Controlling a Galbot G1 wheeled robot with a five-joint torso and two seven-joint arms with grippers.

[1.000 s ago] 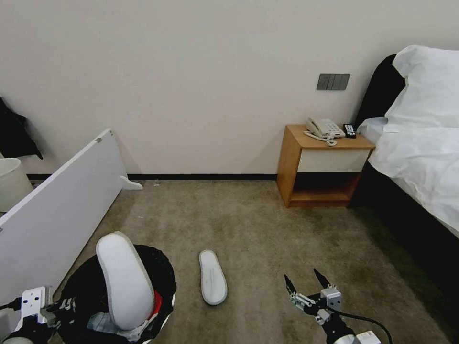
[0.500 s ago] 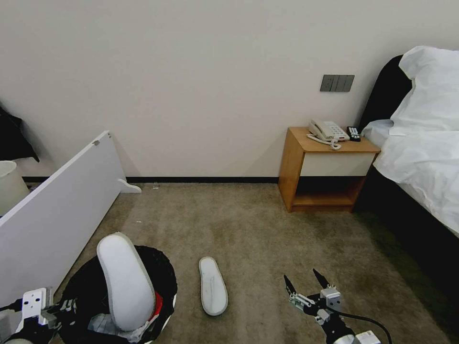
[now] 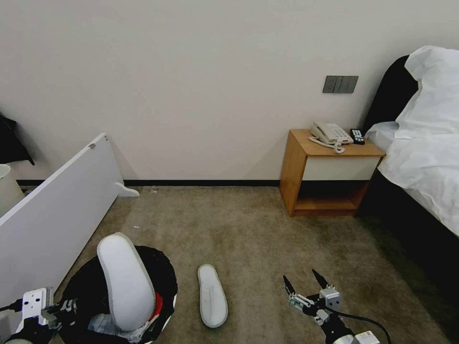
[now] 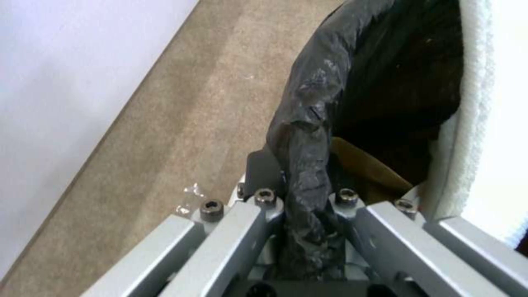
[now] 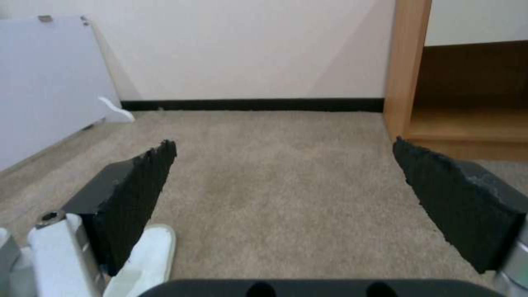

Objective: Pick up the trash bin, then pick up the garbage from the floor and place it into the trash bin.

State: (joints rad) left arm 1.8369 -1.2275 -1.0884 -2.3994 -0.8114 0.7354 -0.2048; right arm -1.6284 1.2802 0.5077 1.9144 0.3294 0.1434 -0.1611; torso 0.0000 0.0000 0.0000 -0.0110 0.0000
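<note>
Basically, trash bin (image 3: 158, 274) sits at the lower left of the head view, cut off by the frame edge, black bag liner crinkled over the rim. Left gripper (image 4: 305, 206) is clamped on that rim: in the left wrist view the bag plastic (image 4: 308, 123) runs straight down between the jaws. In the head view the left gripper is mostly hidden low in the corner beside the bin. One white slipper (image 3: 125, 282) stands upright in the bin, toe end down. Under it, a bit of red (image 3: 157, 306) and some whitish scraps (image 3: 103, 324) show, too small to identify. Something brown sits inside the bin in the left wrist view (image 4: 366, 175), hard to make out.

Second white slipper (image 3: 212, 296) lies flat on the carpet (image 3: 258, 239), just right of the bin, not touching it. In the right wrist view only its tip (image 5: 146, 255) shows, partly behind one pad.

Right gripper (image 3: 306, 285) is low at the right, spread wide, holding nothing, apart from the slipper on the floor; arm cut off below. Its black pads (image 5: 137, 181) frame bare carpet.

Behind: white panel (image 3: 52, 205) leaning at left, wooden nightstand (image 3: 330, 162) with a phone (image 3: 330, 134), bed (image 3: 425, 157) cut off at right.
</note>
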